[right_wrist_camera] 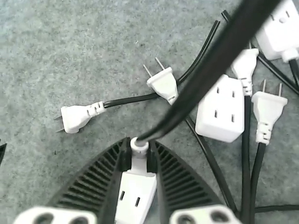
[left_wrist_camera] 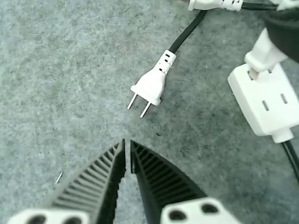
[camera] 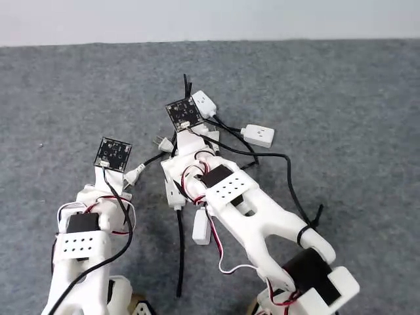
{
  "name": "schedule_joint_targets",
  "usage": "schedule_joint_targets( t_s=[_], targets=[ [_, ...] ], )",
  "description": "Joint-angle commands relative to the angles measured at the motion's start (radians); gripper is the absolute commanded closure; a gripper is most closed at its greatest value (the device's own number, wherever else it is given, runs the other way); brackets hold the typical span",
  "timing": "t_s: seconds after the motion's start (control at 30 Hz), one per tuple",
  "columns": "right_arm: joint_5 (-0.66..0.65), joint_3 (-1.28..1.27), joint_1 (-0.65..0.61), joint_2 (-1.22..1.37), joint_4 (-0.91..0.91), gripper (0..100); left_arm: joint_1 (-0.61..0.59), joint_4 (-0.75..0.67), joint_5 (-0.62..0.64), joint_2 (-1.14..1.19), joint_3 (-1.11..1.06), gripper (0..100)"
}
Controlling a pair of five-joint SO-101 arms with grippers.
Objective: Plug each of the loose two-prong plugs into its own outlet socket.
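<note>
Pairing seems in hand: right gripper [right_wrist_camera: 138, 144] clamps a white plug at an outlet socket; left gripper [left_wrist_camera: 127, 145], closed on nothing, should next open around the nearby two-prong plug [left_wrist_camera: 150, 86].

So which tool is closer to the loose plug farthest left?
Left. The left tool sits just before the plug, facing its prongs; the right tool, gripping another plug, is farther off.

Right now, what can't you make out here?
Right wrist view: socket below the plug held in the right hand, cut off by the frame edge.
Right wrist view: socket block, partly behind the held plug's black cord.
Left wrist view: white cord end, cut off by the edge; plug or socket unclear.
</note>
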State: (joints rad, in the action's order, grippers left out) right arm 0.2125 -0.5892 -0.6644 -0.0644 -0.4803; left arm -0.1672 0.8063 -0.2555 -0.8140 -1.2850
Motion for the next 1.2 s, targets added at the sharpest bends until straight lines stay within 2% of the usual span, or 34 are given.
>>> schedule_joint_targets(
  t_s=[0.0, 0.3, 0.8, 1.03, 1.17],
  targets=[
    [0.014, 0.049, -0.012, -0.002, -0.012, 99.1, -0.002, -0.023, -0.008, -0.026, 0.007, 99],
    [0.006, -0.037, -0.012, -0.013, -0.019, 99.1, -0.003, -0.023, -0.008, -0.026, 0.005, 99],
    [-0.087, -0.216, -0.035, -0.173, -0.039, 99.1, -0.003, -0.021, -0.008, -0.026, 0.005, 99],
    [-0.106, -0.166, -0.045, -0.101, -0.047, 99.1, -0.003, -0.021, -0.008, -0.026, 0.005, 99],
    [-0.106, -0.061, -0.045, -0.015, -0.125, 99.1, -0.003, -0.021, -0.008, -0.026, 0.005, 99]
  ],
)
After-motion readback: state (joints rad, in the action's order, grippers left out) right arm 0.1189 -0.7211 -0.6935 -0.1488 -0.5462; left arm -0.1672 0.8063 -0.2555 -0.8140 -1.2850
